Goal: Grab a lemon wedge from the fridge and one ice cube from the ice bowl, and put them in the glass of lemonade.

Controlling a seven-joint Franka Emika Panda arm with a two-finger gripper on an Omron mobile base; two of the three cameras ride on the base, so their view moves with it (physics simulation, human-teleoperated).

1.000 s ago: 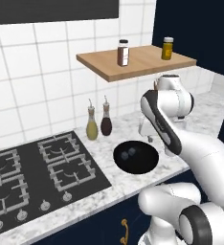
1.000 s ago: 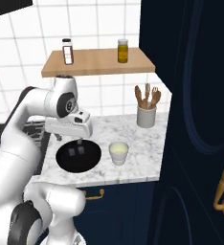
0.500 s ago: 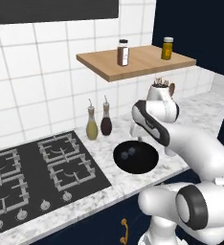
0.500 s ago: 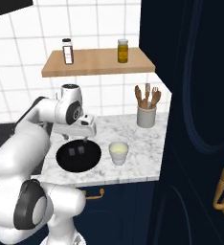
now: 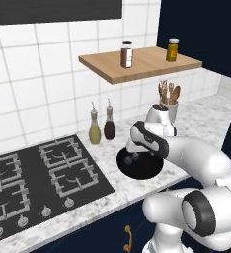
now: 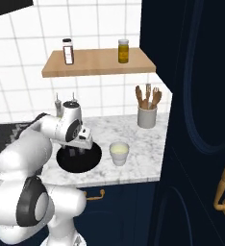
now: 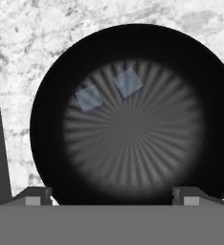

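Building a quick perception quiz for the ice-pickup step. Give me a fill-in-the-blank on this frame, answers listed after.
1. The end effector hangs over the ice bowl with its jaws ____.
2. The hand view shows ____ ice cubes in the bowl.
3. In the right base view, the glass of lemonade stands to the ____ of the bowl.
4. The wooden shelf carries ____ jars.

Missing words: open; two; right; two

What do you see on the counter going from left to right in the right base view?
Ice bowl with the gripper over it → glass of lemonade → grey holder of wooden utensils.
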